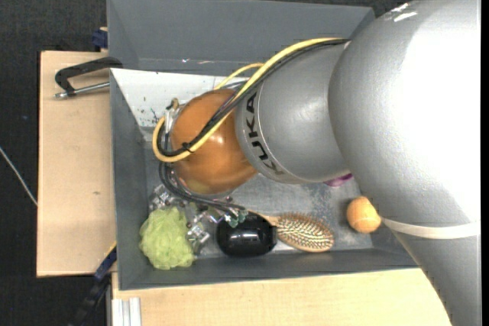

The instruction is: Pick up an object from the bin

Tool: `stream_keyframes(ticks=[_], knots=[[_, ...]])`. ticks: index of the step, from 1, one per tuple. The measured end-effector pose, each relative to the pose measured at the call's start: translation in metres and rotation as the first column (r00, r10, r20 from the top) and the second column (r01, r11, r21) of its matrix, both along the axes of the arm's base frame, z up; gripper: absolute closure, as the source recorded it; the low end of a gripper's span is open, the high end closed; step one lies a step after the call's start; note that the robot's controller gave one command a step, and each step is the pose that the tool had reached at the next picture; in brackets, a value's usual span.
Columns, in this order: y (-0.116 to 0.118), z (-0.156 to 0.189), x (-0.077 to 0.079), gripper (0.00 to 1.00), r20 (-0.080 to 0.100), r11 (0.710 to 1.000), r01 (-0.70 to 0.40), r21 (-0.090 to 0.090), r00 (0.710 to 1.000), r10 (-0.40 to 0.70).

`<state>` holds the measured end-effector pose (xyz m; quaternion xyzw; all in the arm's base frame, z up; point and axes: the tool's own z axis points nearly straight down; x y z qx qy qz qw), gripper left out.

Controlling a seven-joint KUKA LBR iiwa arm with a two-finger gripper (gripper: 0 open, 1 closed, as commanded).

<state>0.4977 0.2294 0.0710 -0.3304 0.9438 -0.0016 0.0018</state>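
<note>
Lower left of bin (229, 30) | hand (195, 219) between green lump (165, 240) and black oval (244, 237) | grip hidden, cannot tell

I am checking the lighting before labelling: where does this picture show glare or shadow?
Camera view: strong glare on the silver arm at the upper right; small bright highlights on the glossy black object at the bin's front; a soft sheen on the orange wrist cover; the bin floor is shadowed under that cover.
</note>
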Motion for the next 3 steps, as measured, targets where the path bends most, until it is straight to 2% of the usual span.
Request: stream_keyframes(ticks=[1, 3], knots=[[-0.003, 0.0021, -0.0022, 1.0, 0.003, 0.989, -0.146, -0.001, 0.989, 0.146], [-0.0034, 0.0064, -0.0032, 1.0, 0.0, 0.989, -0.146, 0.0, 0.989, 0.146]])
